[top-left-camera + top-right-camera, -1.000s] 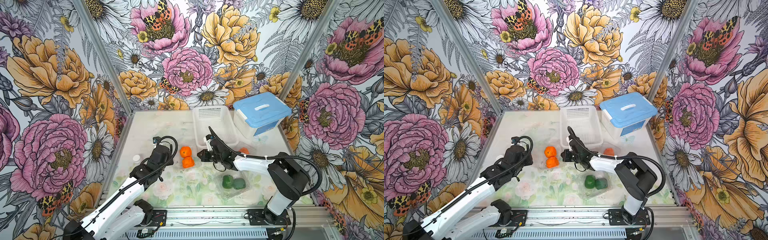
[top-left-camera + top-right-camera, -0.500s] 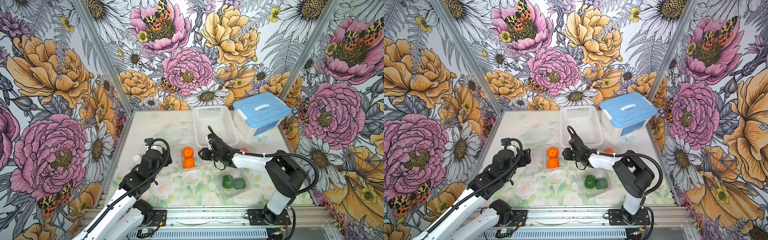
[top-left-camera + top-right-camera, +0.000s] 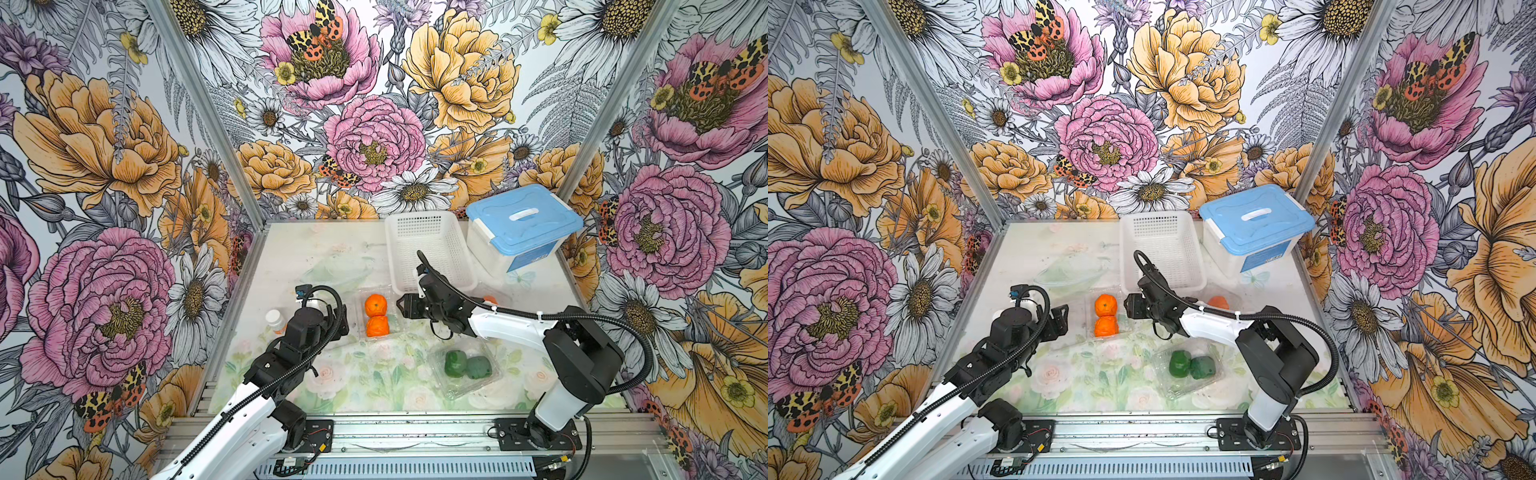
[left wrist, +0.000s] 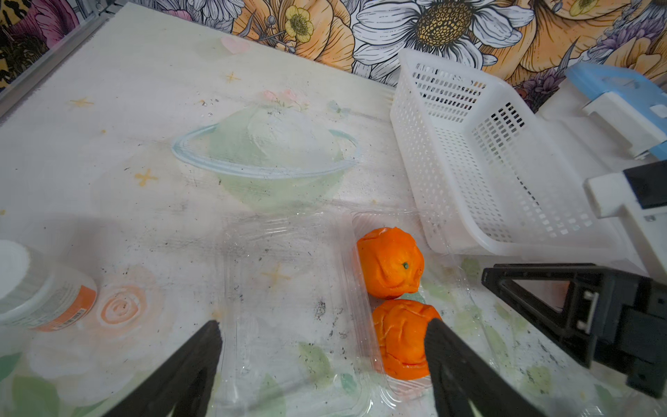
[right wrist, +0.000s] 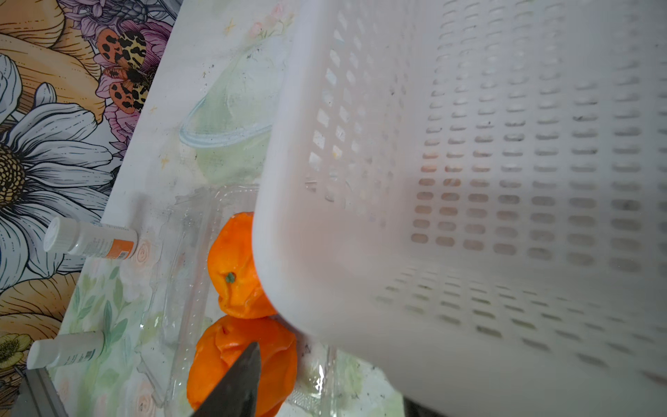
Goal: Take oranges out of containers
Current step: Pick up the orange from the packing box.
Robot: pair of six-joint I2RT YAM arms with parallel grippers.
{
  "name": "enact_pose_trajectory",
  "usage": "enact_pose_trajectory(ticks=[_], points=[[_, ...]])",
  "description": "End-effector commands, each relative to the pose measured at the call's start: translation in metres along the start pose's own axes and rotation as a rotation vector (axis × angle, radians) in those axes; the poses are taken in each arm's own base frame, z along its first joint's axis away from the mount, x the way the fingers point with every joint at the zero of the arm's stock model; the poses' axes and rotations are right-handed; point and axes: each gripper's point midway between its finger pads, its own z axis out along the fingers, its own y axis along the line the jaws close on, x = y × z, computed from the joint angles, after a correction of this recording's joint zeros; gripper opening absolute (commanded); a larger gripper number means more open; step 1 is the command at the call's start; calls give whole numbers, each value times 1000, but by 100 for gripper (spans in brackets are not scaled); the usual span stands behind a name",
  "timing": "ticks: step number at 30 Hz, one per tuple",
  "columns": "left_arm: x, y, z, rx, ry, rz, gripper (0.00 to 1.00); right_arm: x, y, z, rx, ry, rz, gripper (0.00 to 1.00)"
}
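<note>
At the middle of the table point(image 3: 332, 386) a clear plastic box point(image 4: 451, 307) lies open with its lid point(image 4: 285, 289) folded flat toward the left arm. Two oranges sit in its tray, touching each other: the far orange point(image 3: 376, 305) with its stem end up and the near orange point(image 3: 377, 327) just in front of it. The left gripper point(image 4: 322, 326) hovers well above the lid with its jaws spread wide and grips nothing. In the left wrist view the lid lies between its fingertips, and one fingertip point(image 4: 438, 335) stands in front of the near orange. The right gripper point(image 3: 402, 306) points at the box from the other side, just beside the tray and apart from the fruit. It is rolled onto its side, and its jaws are about half open. A second box point(image 3: 440, 386) toward the front holds two dark green fruits point(image 3: 457, 363) side by side. A third box point(image 3: 1231, 291) lies behind the right arm, near the basket point(image 3: 415, 232), with one orange point(image 3: 1217, 302) partly showing. A tub point(image 3: 523, 224) with a blue lid stands at the back right, and a small bottle point(image 3: 275, 321) stands by the table's left edge.
</note>
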Motion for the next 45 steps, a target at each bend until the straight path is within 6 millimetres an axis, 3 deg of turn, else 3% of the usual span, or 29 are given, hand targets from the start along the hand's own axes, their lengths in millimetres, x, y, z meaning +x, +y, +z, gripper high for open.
enact_pose_trajectory(ticks=[1,8,18,23,26,31,43,45], points=[[4,-7,6,49,-19,-19,89,-6,4,-19,19,-49,-61,62],[11,-2,11,50,-58,37,91,-13,9,-35,23,-51,-109,62],[20,-8,8,168,-157,76,95,-15,33,-40,-38,43,-177,61],[22,-21,2,250,-172,147,98,-20,44,-26,-63,79,-199,61],[25,-30,-1,314,-182,161,99,-11,58,-15,-113,141,-236,61],[23,-28,-1,302,-192,160,99,-5,74,2,-101,160,-308,66],[18,-19,-10,297,-262,130,99,-9,68,33,-26,154,-313,67],[19,-18,-9,292,-261,130,99,-11,64,37,0,147,-316,73]])
